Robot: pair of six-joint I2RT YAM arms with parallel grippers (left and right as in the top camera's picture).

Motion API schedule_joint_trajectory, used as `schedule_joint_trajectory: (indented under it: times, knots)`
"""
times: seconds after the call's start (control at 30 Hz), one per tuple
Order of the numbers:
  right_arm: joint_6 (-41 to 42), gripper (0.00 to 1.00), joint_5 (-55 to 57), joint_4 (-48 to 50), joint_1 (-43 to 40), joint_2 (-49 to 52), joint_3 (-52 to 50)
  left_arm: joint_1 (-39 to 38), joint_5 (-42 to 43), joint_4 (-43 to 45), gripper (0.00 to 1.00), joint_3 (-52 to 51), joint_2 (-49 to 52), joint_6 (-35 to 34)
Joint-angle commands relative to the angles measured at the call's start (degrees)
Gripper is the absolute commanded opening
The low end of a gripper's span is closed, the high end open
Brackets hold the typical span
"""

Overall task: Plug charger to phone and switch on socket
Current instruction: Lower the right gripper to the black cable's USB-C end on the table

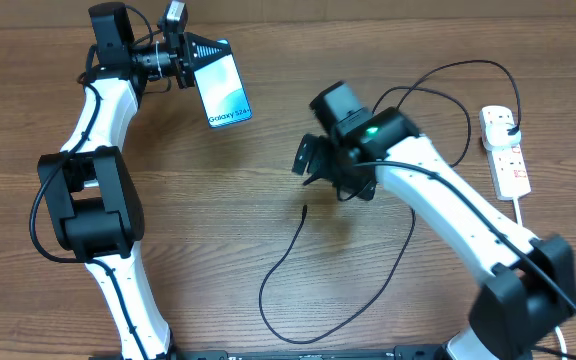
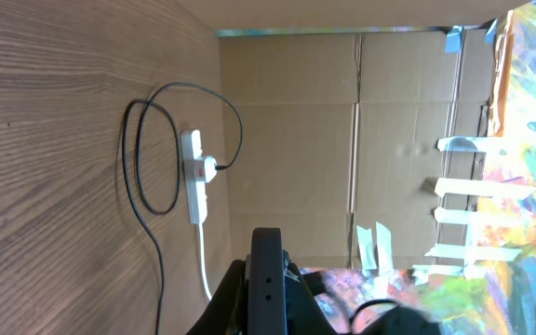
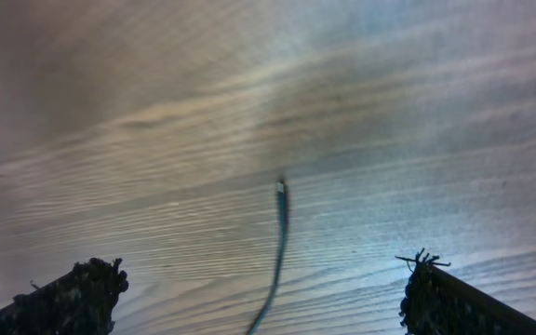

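Plainly, the left hand (image 1: 205, 55) is clenched on one short end of the phone (image 1: 224, 90), near the far edge of the bench (image 1: 218, 200). The wrist is rolled onto its side, so in the left wrist view the bench stands like a wall and the phone shows only as a thin dark edge between the fingers. From above, its cyan screen faces up with the "Galaxy" text at the end away from the hand; whether the free end touches the bench I cannot tell. The left arm folds back on itself, with the elbow near the bench's left side and the forearm reaching toward the far edge. The right hand (image 1: 310, 160) is released, its fingers (image 3: 73, 298) spread wide and pointing down, and it hovers near the middle of the bench. The charger (image 3: 280, 219) lies on the wood below it, its connector tip between the two fingers and touching neither. The cable runs from there in a long loop under the right arm to the socket (image 1: 508, 160) on the right, where its white plug sits in the strip.
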Motion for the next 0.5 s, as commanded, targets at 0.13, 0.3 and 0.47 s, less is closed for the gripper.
schedule_joint_trajectory:
  times: [0.13,0.3,0.47]
  knots:
    - [6.7,1.0,1.8,4.6,4.1,4.7,-4.3,0.3,0.7,0.2,0.04,0.5,-0.3,1.5]
    - [9.2,1.0,3.0,6.5,5.6,6.3,-6.0,0.3,0.7,0.2,0.04,0.5,-0.3,1.5]
    - [9.2,1.0,3.1,10.2,6.4,6.6,-9.2,0.3,0.7,0.1,0.05,0.5,-0.3,1.5]
